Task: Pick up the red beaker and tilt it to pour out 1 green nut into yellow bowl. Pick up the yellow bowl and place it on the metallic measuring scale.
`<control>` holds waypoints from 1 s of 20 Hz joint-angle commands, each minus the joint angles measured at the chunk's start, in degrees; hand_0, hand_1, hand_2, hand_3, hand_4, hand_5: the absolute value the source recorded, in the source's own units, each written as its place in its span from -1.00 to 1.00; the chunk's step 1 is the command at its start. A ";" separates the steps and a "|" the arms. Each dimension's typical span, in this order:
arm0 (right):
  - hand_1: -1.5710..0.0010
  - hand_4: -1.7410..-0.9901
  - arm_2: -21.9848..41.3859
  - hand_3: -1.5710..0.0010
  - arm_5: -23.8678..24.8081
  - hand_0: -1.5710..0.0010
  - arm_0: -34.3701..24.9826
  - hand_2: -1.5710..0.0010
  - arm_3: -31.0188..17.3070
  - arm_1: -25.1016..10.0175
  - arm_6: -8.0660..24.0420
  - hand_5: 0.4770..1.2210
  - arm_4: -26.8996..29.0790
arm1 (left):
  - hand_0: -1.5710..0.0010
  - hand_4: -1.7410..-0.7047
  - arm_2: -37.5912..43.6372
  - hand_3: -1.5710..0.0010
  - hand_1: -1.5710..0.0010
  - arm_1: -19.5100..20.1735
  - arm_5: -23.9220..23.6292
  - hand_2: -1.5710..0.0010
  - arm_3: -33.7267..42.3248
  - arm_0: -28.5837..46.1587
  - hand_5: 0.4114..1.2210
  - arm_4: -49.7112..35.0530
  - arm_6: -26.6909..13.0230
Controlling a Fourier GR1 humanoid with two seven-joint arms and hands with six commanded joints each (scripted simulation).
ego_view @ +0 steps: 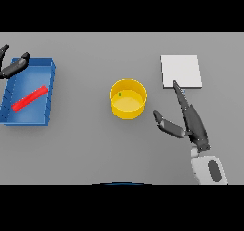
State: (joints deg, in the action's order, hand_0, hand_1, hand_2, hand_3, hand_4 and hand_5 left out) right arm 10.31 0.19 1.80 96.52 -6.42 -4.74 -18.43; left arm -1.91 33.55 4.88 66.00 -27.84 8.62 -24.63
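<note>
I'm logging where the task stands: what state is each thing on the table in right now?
red beaker: lying flat in the blue tray.
yellow bowl: upright on the table, green nut inside.
metallic measuring scale: nothing on it.
left hand: open, at the tray's far corner.
right hand: open, fingertip reaching the scale's near edge.

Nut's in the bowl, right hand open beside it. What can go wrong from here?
1. The right hand lies open, fingertips already at the metallic scale; swinging toward the yellow bowl it may nudge the scale.
2. A one-sided grip on the bowl's rim could tip it and spill the green nut.
3. The scale is not much wider than the bowl, so an off-centre placement might overhang.
</note>
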 commanded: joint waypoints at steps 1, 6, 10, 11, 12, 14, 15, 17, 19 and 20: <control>1.00 0.76 0.84 1.00 -1.67 1.00 -1.55 1.00 -0.57 -1.14 -0.26 -0.50 -0.60 | 0.96 0.84 0.13 0.96 0.96 -0.60 -0.44 0.96 0.62 -0.08 -0.41 -0.40 -0.37; 1.00 0.62 6.94 1.00 -6.37 1.00 -10.10 1.00 -3.19 -9.75 2.58 -0.59 -13.05 | 0.99 0.81 0.26 0.99 0.99 -1.64 -0.53 0.99 2.20 1.18 -0.34 -1.53 -0.58; 1.00 0.57 12.50 1.00 -11.41 1.00 -19.08 1.00 -6.89 -14.17 1.76 -0.58 -20.72 | 0.99 0.79 0.42 0.99 0.99 -1.50 0.21 1.00 1.64 0.89 -0.32 -1.84 -1.04; 1.00 0.56 13.85 1.00 -12.79 1.00 -20.28 1.00 -7.07 -15.24 0.00 -0.58 -21.72 | 1.00 0.79 0.61 1.00 1.00 -1.69 0.08 1.00 1.74 1.45 -0.32 -2.10 -0.38; 1.00 0.54 15.46 1.00 -13.84 1.00 -22.37 1.00 -9.25 -15.39 -0.74 -0.57 -23.18 | 1.00 0.80 0.75 1.00 1.00 -1.56 0.10 1.00 1.76 1.40 -0.32 -2.14 -0.28; 1.00 0.54 17.59 1.00 -15.16 1.00 -25.81 1.00 -12.07 -16.03 -2.14 -0.56 -25.39 | 1.00 0.80 0.60 1.00 1.00 -1.41 0.27 1.00 2.36 1.17 -0.31 -2.08 -0.51; 1.00 0.54 18.73 1.00 -16.31 1.00 -26.86 1.00 -12.52 -16.18 -3.11 -0.56 -25.93 | 1.00 0.81 0.60 1.00 1.00 -1.30 0.24 1.00 2.48 1.09 -0.31 -2.00 -1.22; 1.00 0.57 20.47 1.00 -17.20 1.00 -28.82 1.00 -15.31 -16.58 -5.36 -0.56 -27.26 | 1.00 0.80 0.87 1.00 1.00 -1.09 0.54 1.00 2.38 1.73 -0.30 -2.29 -0.76; 1.00 0.56 22.35 1.00 -18.17 1.00 -30.86 1.00 -18.06 -15.97 -6.65 -0.56 -28.45 | 1.00 0.80 0.96 1.00 1.00 -1.05 0.76 1.00 2.69 2.00 -0.30 -2.56 -0.51; 1.00 0.55 23.07 1.00 -19.30 1.00 -32.58 1.00 -19.62 -15.08 -5.85 -0.55 -28.77 | 1.00 0.80 1.31 1.00 1.00 -0.64 1.02 1.00 2.51 1.69 -0.30 -2.74 -0.47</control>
State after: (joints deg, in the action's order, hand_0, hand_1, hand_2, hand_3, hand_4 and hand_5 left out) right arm 33.38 -19.07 -30.80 76.92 -21.45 -10.43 -47.20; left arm -0.59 32.93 5.87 68.53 -26.19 5.90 -25.15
